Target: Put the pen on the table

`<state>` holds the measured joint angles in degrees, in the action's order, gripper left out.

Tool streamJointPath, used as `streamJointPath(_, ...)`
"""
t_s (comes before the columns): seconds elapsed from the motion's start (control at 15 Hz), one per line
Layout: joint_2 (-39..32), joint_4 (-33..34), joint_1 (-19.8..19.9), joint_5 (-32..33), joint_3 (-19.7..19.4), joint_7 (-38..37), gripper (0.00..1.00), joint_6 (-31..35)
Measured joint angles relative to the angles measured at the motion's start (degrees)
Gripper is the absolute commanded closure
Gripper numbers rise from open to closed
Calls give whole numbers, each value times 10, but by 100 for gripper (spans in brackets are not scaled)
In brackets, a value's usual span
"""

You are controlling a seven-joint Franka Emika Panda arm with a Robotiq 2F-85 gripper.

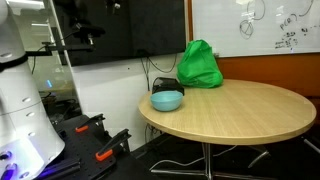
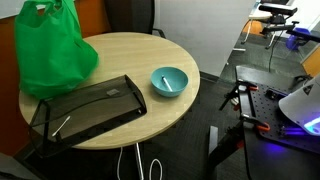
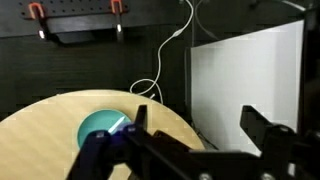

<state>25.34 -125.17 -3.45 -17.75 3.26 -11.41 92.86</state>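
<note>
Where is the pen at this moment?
The pen lies inside the blue bowl, seen in an exterior view near the edge of the table. The bowl sits beside the black tray, apart from the green bag.

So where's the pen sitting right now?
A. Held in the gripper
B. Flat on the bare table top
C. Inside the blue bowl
C: in the wrist view the pen lies inside the blue bowl, which stands on the table, while the gripper is open and holds nothing.
</note>
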Motion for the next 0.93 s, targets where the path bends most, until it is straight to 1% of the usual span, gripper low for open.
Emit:
streamJointPath(0.2,-41,-53,22,6,9,-38,0,130)
streamJointPath(0.4,-104,-90,36,24,13,-96,0,251)
streamJointPath(0.6,-177,-98,38,58,15,-165,0,321)
streamJointPath(0.93,-281,-92,34,107,14,-257,0,396)
